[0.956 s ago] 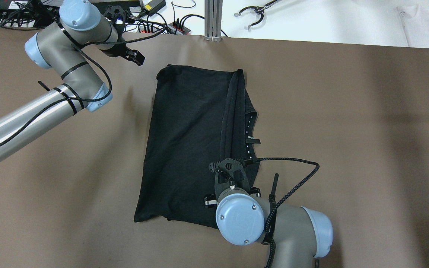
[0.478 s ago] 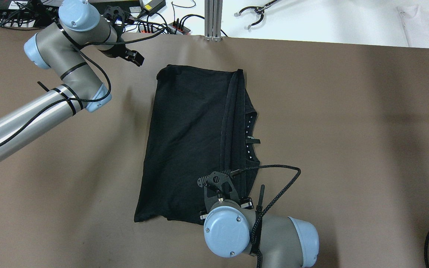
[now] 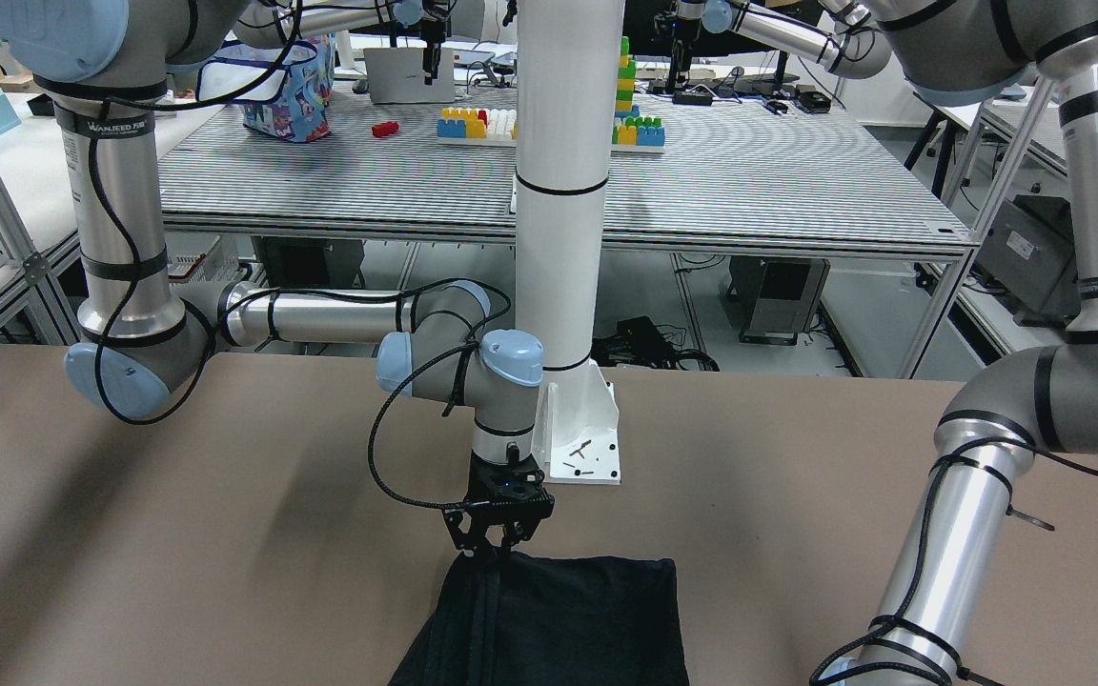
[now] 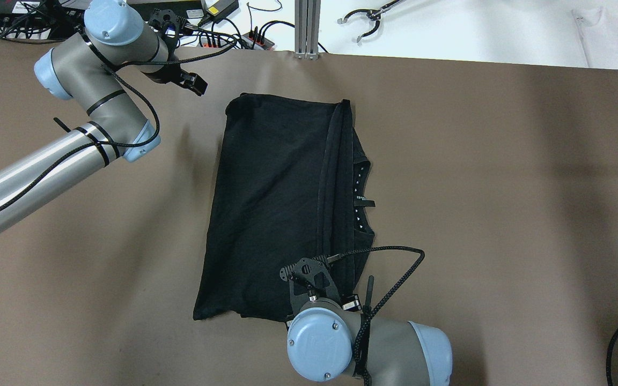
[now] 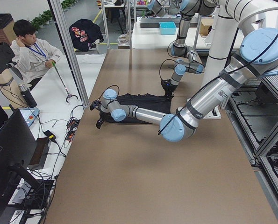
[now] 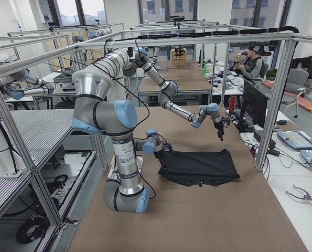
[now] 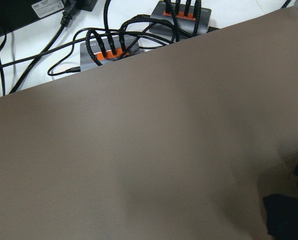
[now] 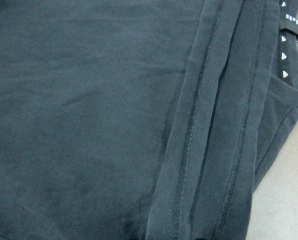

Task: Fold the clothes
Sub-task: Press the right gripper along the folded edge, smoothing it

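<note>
Soft, light, limp clothes (image 4: 271,203) are judged best pinched at the doubled hem (image 4: 332,171) — right hand (image 3: 498,545), fingers still closing, is poised there.

Overhead view looks down from behind the robot. Front view faces it across the bench (image 3: 225,572). Two side views look along the bench from either end. All four share the cloth (image 3: 568,619) beneath the right hand (image 3: 499,549). Wrist views sit close.
</note>
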Motion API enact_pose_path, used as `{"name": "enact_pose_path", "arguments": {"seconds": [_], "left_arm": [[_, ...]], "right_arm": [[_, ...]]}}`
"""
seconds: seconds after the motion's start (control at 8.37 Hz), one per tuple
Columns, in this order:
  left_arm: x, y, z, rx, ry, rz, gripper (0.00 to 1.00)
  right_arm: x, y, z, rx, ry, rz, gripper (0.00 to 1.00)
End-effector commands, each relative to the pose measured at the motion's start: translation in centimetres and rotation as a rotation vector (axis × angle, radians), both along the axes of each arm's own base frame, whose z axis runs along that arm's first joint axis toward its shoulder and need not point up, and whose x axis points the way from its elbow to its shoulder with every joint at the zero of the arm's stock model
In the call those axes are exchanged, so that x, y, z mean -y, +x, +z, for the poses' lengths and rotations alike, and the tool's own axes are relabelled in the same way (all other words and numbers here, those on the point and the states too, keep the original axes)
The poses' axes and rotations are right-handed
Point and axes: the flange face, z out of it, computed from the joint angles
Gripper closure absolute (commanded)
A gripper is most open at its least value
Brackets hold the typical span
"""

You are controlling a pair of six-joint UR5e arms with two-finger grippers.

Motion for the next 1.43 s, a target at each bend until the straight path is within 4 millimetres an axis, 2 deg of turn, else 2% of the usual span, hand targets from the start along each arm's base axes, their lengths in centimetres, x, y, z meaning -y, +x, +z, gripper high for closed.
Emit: {"name": "enact_pose_path", "arguments": {"seconds": [0.0, 0.24, 0.36, 0.72, 1.08, 1.2, 1.31], "left_arm": [[0.0, 0.0, 0.1, -0.001, -0.005, -0.001, 0.00], [-0.1, 0.1, -0.2, -0.007, -0.009, -0.005, 0.00], [-0.1, 0.1, -0.2, -0.008, -0.008, -0.005, 0.00], [-0.1, 0.1, -0.1, -0.006, -0.010, -0.005, 0.00], [0.0, 0.0, 0.0, -0.008, -0.012, -0.011, 0.00], [0.0, 0.0, 0.0, -0.009, -0.014, -0.013, 0.00], [0.0, 0.0, 0.0, -0.009, -0.014, -0.013, 0.00]], "right_arm": [[-0.2, -0.5, 0.2, -0.008, 0.000, -0.005, 0.54], [-0.1, -0.6, -0.4, -0.001, 0.001, -0.006, 0.66], [-0.1, -0.5, -0.4, -0.003, 0.008, -0.019, 0.69], [-0.1, -0.4, -0.6, -0.001, 0.011, -0.022, 1.00], [0.2, -0.1, -0.3, -0.002, 0.008, -0.016, 1.00], [0.4, 0.5, -0.3, 0.006, 0.009, -0.010, 1.00], [0.4, 2.0, 0.6, 0.005, 0.010, -0.007, 1.00]]}}
